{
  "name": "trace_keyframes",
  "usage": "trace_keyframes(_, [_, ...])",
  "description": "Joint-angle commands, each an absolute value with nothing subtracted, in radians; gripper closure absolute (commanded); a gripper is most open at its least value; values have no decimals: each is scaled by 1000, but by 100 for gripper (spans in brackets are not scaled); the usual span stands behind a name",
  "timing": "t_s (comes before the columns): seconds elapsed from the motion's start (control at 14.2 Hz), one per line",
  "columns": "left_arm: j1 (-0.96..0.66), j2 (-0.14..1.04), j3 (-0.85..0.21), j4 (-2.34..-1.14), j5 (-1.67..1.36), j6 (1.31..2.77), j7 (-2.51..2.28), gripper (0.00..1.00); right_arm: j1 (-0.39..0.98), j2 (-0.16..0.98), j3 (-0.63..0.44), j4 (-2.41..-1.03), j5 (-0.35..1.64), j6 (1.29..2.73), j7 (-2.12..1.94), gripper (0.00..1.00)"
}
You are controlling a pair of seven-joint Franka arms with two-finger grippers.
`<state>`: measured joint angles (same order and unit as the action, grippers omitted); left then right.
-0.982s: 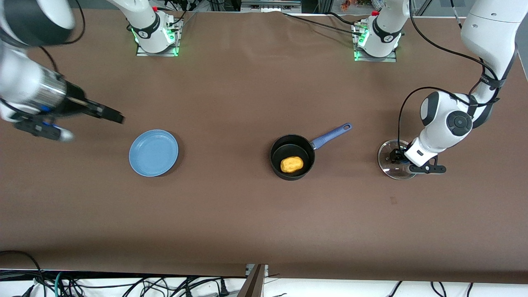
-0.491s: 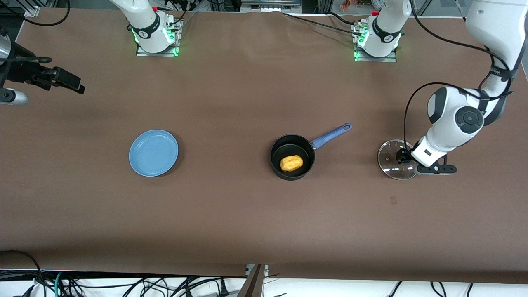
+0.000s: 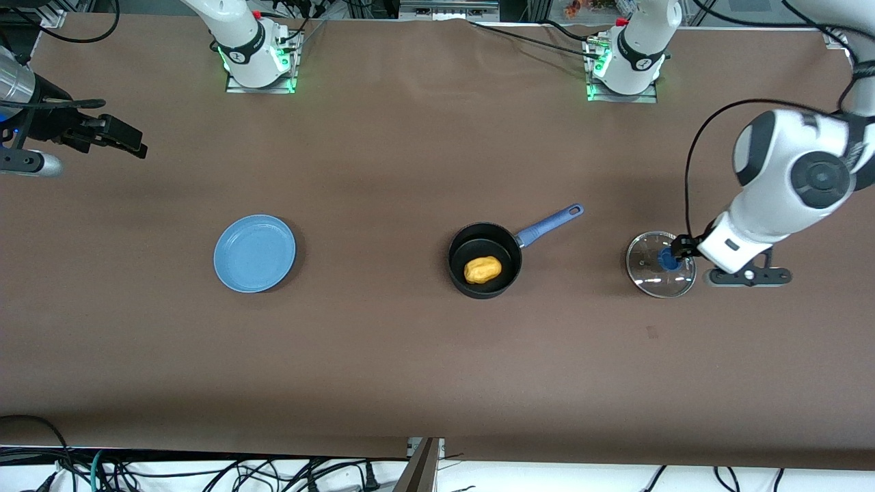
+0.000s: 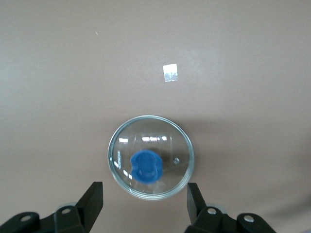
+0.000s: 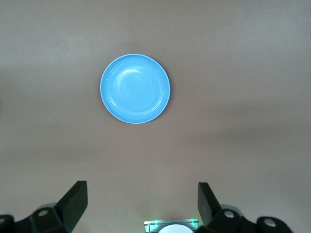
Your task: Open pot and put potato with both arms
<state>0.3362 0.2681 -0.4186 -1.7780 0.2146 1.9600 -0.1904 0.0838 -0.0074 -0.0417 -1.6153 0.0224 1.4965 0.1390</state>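
The black pot [image 3: 459, 254] stands uncovered mid-table, its blue handle [image 3: 550, 224] pointing toward the left arm's end. The yellow-orange potato [image 3: 482, 269] lies inside it. The pot's glass lid [image 3: 660, 264] with a blue knob lies flat on the table, beside the pot toward the left arm's end. It also shows in the left wrist view [image 4: 151, 157]. My left gripper [image 3: 678, 247] hangs over the lid, open and empty [image 4: 145, 194]. My right gripper [image 3: 126, 140] is at the right arm's end of the table, open and empty [image 5: 142, 194].
A light-blue plate [image 3: 254, 253] lies toward the right arm's end and shows empty in the right wrist view [image 5: 135, 88]. The two arm bases [image 3: 256, 51] [image 3: 625, 61] stand along the table's back edge. A small pale patch [image 4: 170, 73] is on the table near the lid.
My left gripper has let go of the lid's knob and risen off the lid. My right gripper has swung away from the plate toward the table's end, then stayed there.
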Motion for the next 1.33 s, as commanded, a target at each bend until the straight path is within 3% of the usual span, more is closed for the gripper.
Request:
trace_keyframes(0.0, [336, 282, -439, -1573, 184, 1737, -189, 22, 86, -2, -38, -1597, 8, 1502, 132, 0])
trace_keyframes(0.28, [336, 284, -439, -1381, 178, 1527, -183, 22, 86, 11, -40, -1555, 11, 1494, 118, 0])
trace_keyframes(0.63, [348, 284, -433, -1263, 143, 1444, -184, 21, 80, 12, -43, -1554, 25, 1500, 118, 0])
trace_keyframes(0.91, [348, 291, -431, -1252, 140, 1445, -183, 16, 129, 14, -32, -1555, -46, 1499, 123, 0])
trace_keyframes(1.05, [345, 299, -433, -1252, 130, 1448, -190, 0, 136, 17, -31, -1557, -58, 1497, 123, 0])
trace_keyframes(1.26, [330, 310, -425, -1247, 135, 1498, -190, 0, 138, 18, -31, -1559, -60, 1494, 123, 0])
